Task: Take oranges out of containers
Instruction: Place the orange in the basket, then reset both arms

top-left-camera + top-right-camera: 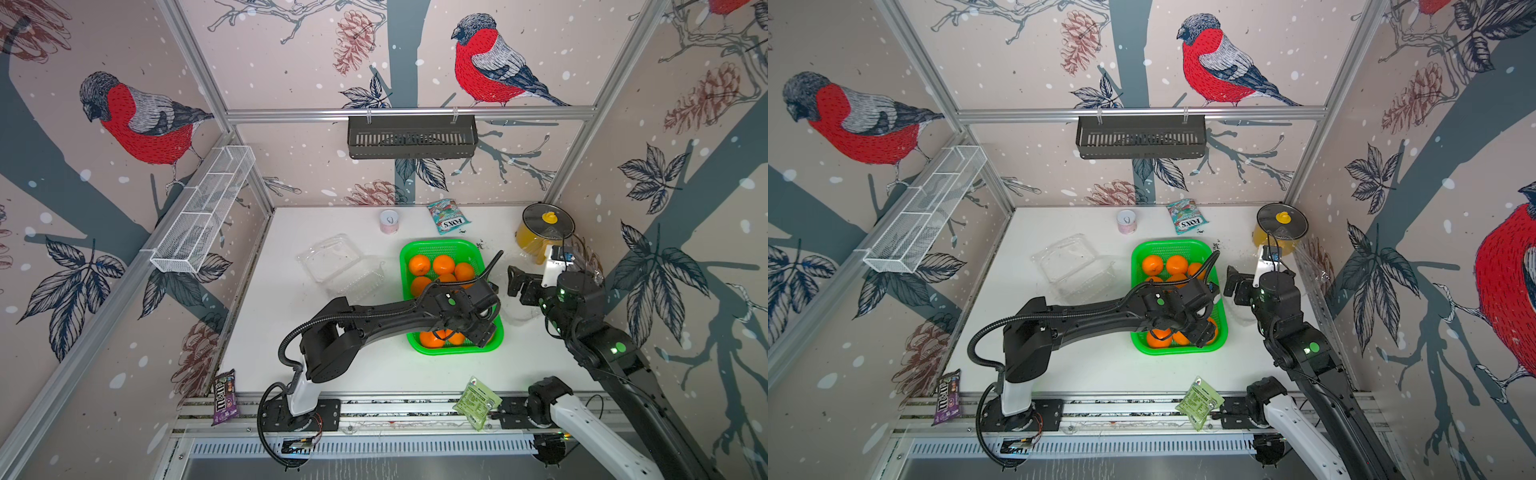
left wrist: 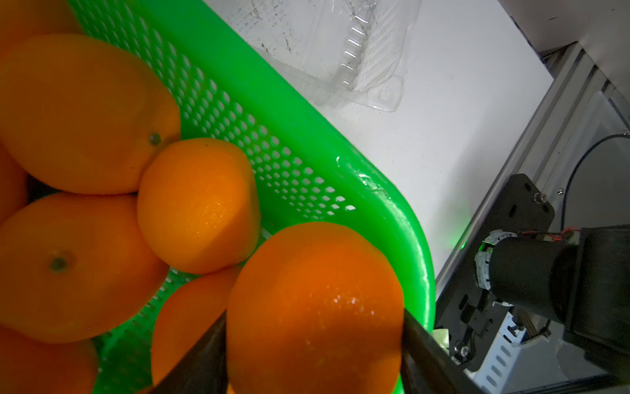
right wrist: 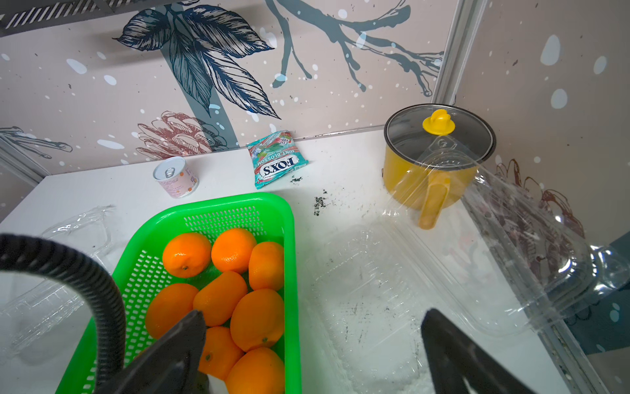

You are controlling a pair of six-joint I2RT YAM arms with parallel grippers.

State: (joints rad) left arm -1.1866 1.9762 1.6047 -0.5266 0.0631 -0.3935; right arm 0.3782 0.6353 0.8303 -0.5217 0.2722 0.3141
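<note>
Flanking one orange (image 2: 313, 273), left end effector (image 2: 314, 317), grip unclear; right end effector (image 3: 313, 314) spread.

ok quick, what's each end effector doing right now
Left end effector: an orange sits between its fingers; whether gripped cannot be told.
Right end effector: open, holding nothing.

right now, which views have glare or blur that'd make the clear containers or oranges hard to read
Left wrist view: the nearest orange shows speckled glare and uneven shadow; right wrist view: the clear container nearly vanishes on the white table, shown by glints on its lid; in both top views the other container is a faint outline.
</note>
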